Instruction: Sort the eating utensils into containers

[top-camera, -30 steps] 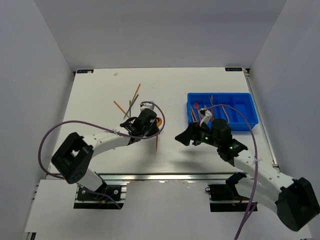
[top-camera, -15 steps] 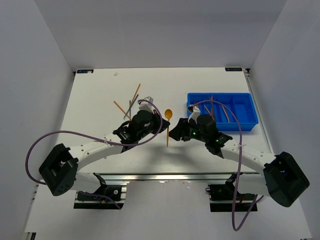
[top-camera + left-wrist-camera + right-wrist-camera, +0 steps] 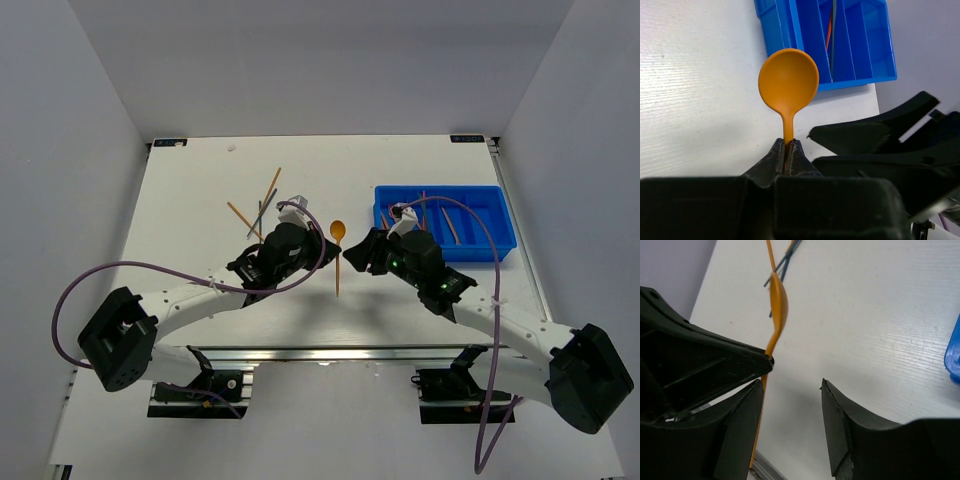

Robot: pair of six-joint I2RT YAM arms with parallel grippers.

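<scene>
My left gripper (image 3: 326, 249) is shut on the handle of an orange spoon (image 3: 338, 232) and holds it above the table, bowl pointing away. In the left wrist view the spoon (image 3: 788, 80) sticks out of the closed jaws of the left gripper (image 3: 788, 145). My right gripper (image 3: 358, 254) is half open right beside the spoon, which stands by its left finger (image 3: 742, 415) in the right wrist view, not between the jaws. The blue four-compartment tray (image 3: 470, 189) at the right holds several utensils (image 3: 450, 225). Several loose sticks (image 3: 262, 205) lie at the left.
The two grippers are nearly touching at the table's middle; the right gripper's black fingers (image 3: 865, 135) fill the left wrist view's lower right. Purple cables (image 3: 90, 290) loop by both arms. The tray's corner (image 3: 954, 355) shows at the right wrist view's edge.
My left gripper lifted the orange spoon and carried it right toward the middle. My right gripper moved a little and is now half open and closing beside the spoon.
</scene>
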